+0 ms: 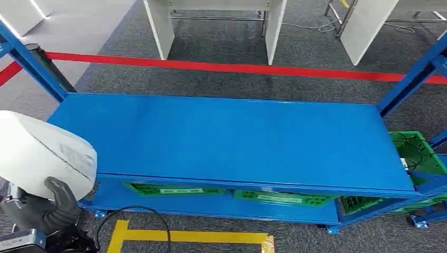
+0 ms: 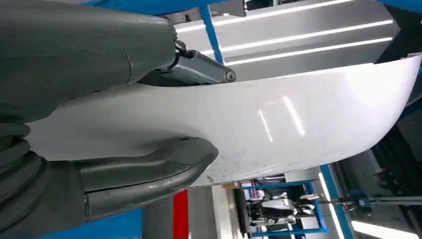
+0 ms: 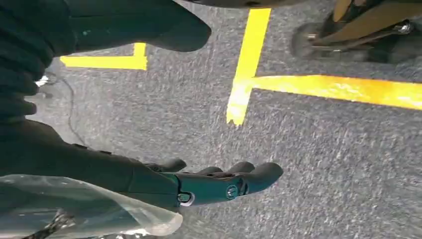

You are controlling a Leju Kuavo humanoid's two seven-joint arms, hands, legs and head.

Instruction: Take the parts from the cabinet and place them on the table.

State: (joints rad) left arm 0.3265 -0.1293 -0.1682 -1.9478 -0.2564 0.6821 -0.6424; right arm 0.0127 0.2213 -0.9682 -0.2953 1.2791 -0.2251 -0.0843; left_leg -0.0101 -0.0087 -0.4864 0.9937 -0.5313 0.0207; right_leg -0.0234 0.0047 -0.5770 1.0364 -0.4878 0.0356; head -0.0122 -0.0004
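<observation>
Gripping the white part [image 1: 37, 153], your left hand [image 1: 45, 208] sits at the tabletop's [image 1: 226, 139] left end; your right hand [image 3: 219, 181] hangs open, empty.

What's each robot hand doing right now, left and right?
Left robot hand: holding the white curved part, thumb and fingers clamped on its edge.
Right robot hand: open, holding nothing, fingers extended above the carpet.
</observation>
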